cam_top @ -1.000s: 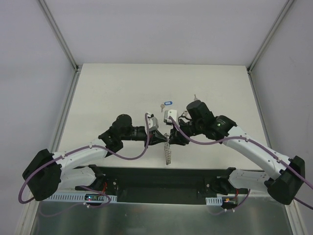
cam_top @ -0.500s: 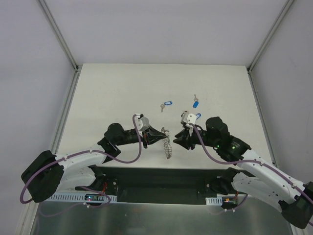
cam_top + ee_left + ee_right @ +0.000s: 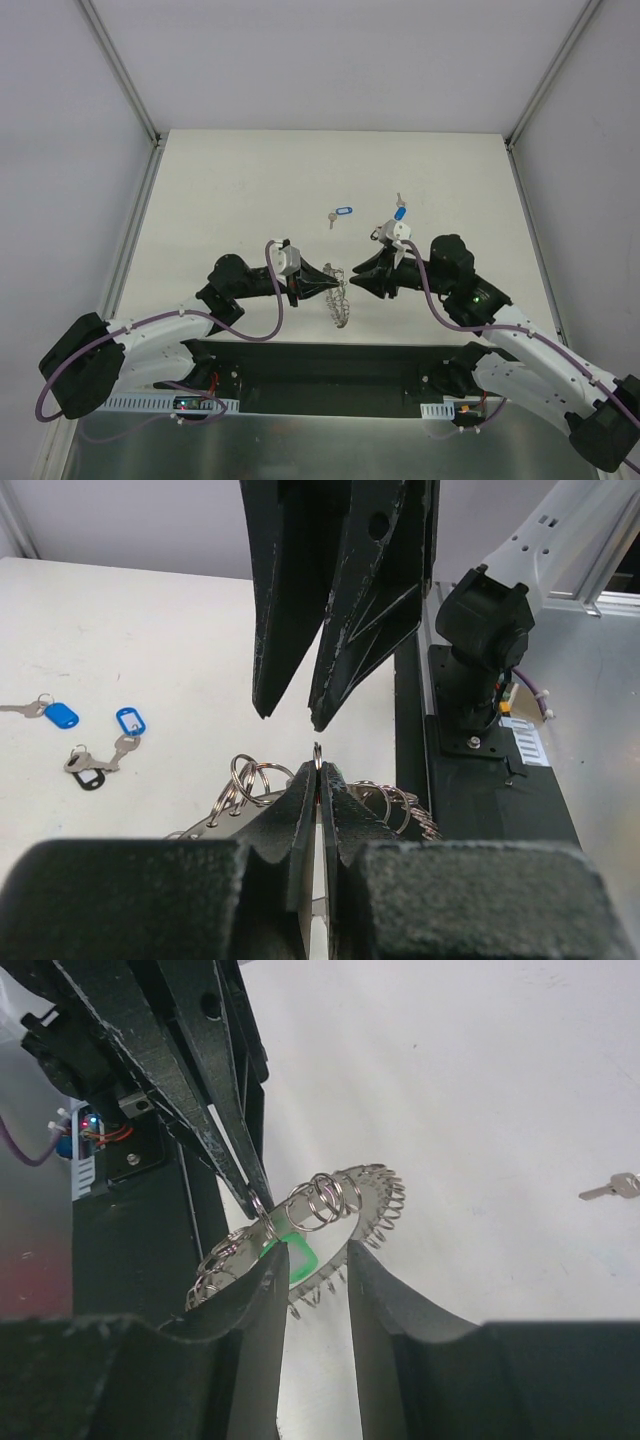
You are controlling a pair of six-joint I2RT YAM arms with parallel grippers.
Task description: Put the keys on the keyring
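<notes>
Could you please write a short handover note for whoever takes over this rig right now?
Left gripper: shut on the keyring, held edge-on between the arms.
Right gripper: open, empty, tips facing the ring.
Keys: green tag at the ring, threading unclear; a blue-tagged key, another blue-tagged key and a third key lie loose on the table.
Done: ring gripped. To do: thread the loose keys.

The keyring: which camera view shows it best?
The right wrist view: the keyring shows its toothed rim clearly, with a green tag seen through it. The left wrist view shows only part behind the left gripper; the top view shows it small and edge-on.
</notes>
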